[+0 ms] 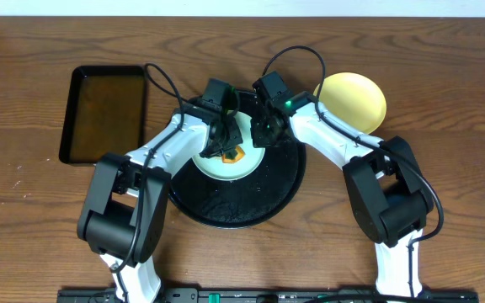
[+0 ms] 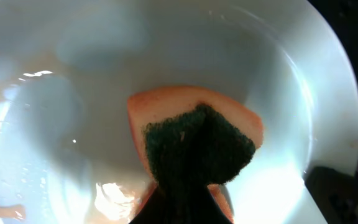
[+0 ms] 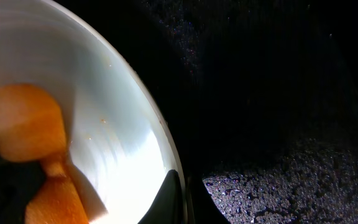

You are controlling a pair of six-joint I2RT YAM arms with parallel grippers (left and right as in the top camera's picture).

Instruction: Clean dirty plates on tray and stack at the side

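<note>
A brown wood-grain desk (image 1: 23, 210) fills the view, with a pale strip of wall (image 1: 226, 7) along its far edge. The round black tray (image 1: 226, 210) lies at the middle, its surface wet and glossy. On the far half of the tray lies a pale mint plate (image 1: 247, 168), streaked with orange. The left claw (image 1: 224, 145) is closed on an orange sponge (image 2: 197, 143) with a dark green pad, pressed onto that plate. The right claw (image 1: 263, 135) sits at the plate's rim; one dark fingertip (image 3: 168, 198) touches it, and whether the claw grips cannot be told. Off the tray, to its far right, a yellow plate (image 1: 356, 99) lies on the desk. To the tray's far left is a rectangular tray (image 1: 66, 126) holding brownish liquid (image 1: 108, 114)
</note>
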